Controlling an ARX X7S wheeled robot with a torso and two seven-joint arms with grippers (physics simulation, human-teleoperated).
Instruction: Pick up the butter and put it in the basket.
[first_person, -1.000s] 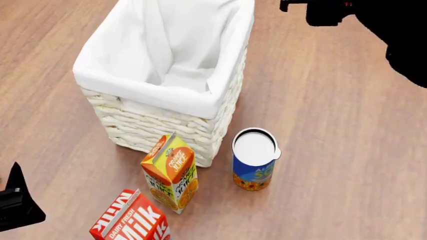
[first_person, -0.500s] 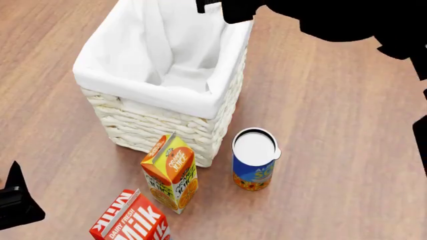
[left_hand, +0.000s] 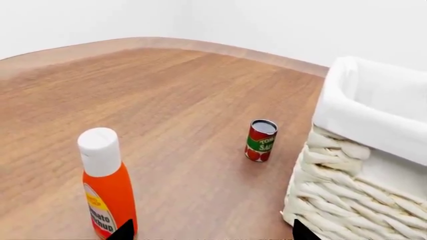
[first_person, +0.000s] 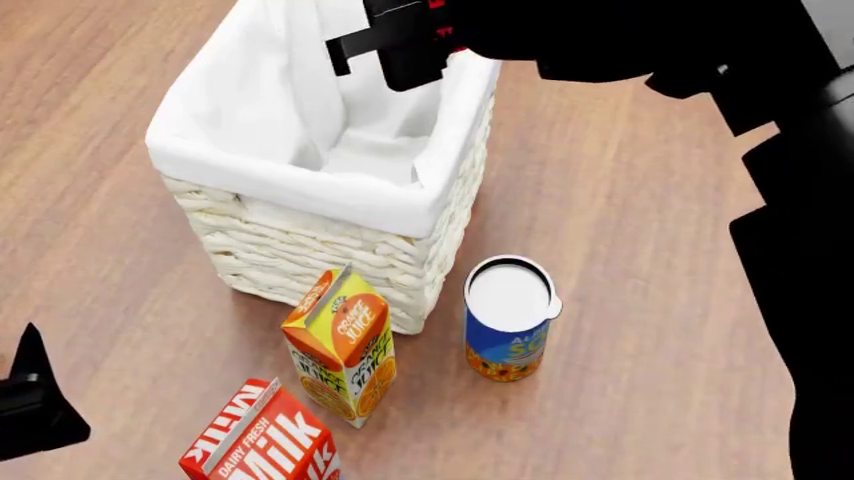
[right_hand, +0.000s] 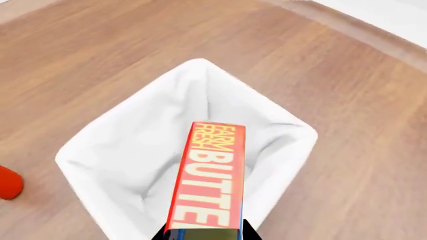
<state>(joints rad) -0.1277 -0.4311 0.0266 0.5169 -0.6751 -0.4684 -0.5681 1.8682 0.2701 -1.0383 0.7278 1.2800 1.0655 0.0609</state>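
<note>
My right gripper (right_hand: 203, 236) is shut on the butter (right_hand: 208, 175), a slim red box with "BUTTER" lettering. It holds the box above the open mouth of the basket (right_hand: 87, 150). In the head view the right gripper (first_person: 400, 45) hangs over the far side of the cream wicker basket (first_person: 307, 185), and the dark arm hides the butter. My left gripper (left_hand: 212, 236) is open and empty, low near the floor beside the basket (left_hand: 360, 195). It shows at the lower left of the head view (first_person: 34, 405).
An orange juice carton (first_person: 340, 340), a red Milk carton (first_person: 267, 440) and a blue can (first_person: 507, 330) stand in front of the basket. A ketchup bottle (left_hand: 107, 190) and a tomato sauce can (left_hand: 261, 140) stand on the wooden floor near the left gripper.
My right arm has swung left from the upper right corner to over the basket's far side. The left arm and the other things have not moved.
</note>
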